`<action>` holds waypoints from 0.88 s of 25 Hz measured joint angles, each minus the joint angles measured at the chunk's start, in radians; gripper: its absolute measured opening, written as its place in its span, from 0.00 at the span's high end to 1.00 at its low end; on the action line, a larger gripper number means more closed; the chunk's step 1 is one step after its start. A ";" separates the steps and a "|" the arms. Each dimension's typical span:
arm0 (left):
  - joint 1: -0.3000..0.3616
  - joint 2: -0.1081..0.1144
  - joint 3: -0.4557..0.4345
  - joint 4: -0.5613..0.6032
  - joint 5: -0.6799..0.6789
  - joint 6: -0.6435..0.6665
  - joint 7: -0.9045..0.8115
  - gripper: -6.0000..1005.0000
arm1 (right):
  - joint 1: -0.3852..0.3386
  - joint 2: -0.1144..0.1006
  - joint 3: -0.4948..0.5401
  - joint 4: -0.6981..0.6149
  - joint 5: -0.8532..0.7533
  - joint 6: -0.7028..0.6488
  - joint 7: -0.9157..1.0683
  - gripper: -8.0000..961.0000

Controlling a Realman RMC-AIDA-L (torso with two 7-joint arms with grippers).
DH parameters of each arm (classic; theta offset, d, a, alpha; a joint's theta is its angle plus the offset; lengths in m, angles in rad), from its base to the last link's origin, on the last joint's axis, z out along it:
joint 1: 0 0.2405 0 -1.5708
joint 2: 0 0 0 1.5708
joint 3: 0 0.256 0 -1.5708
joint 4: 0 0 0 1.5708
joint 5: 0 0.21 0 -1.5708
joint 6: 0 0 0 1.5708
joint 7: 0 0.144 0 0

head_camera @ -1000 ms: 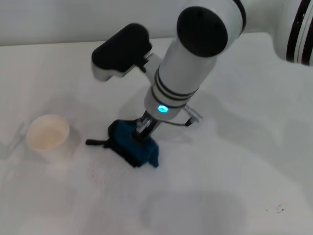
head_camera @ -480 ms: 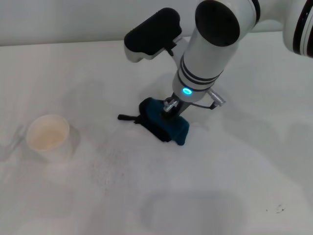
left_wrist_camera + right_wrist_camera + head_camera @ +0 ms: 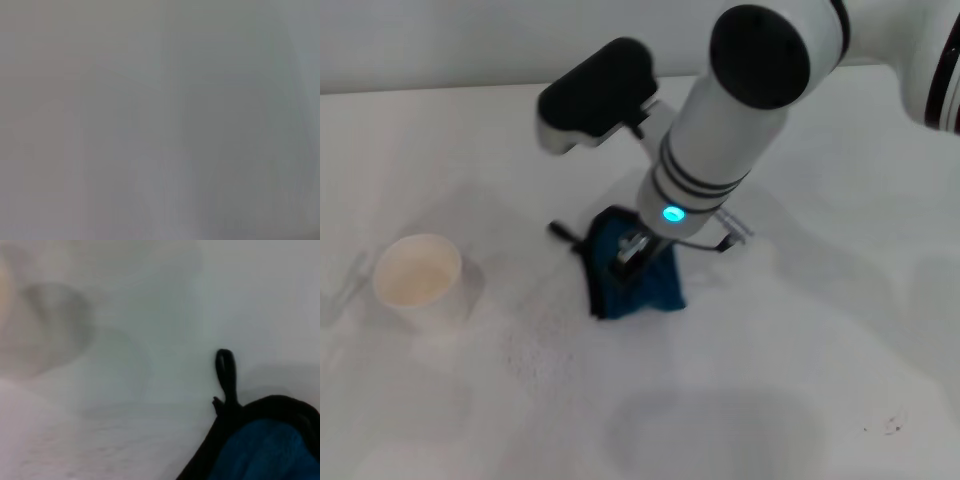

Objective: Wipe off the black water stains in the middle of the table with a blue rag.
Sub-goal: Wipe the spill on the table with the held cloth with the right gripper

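The blue rag (image 3: 638, 285) lies pressed on the white table (image 3: 800, 330) near the middle, its black loop tab (image 3: 563, 233) pointing to the far left. My right gripper (image 3: 632, 252) comes down from the upper right and is shut on the blue rag, holding it against the tabletop. The rag also shows in the right wrist view (image 3: 262, 450) with its loop tab (image 3: 226, 371). No black water stain shows; only a faint grey smeared patch (image 3: 535, 340) lies to the left of the rag. My left gripper is not in view.
A white paper cup (image 3: 418, 280) stands upright at the left of the table. Tiny dark specks (image 3: 892, 425) lie at the front right. The left wrist view shows only plain grey.
My right gripper dragged the rag a short way rightward and farther off, then back leftward and nearer. The rag has turned, and its loop tab now points to the far left.
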 joint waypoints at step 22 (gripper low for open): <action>-0.014 -0.001 0.000 -0.011 0.000 -0.006 0.000 0.12 | 0.105 0.000 -0.356 -0.100 0.403 -0.148 -0.041 0.95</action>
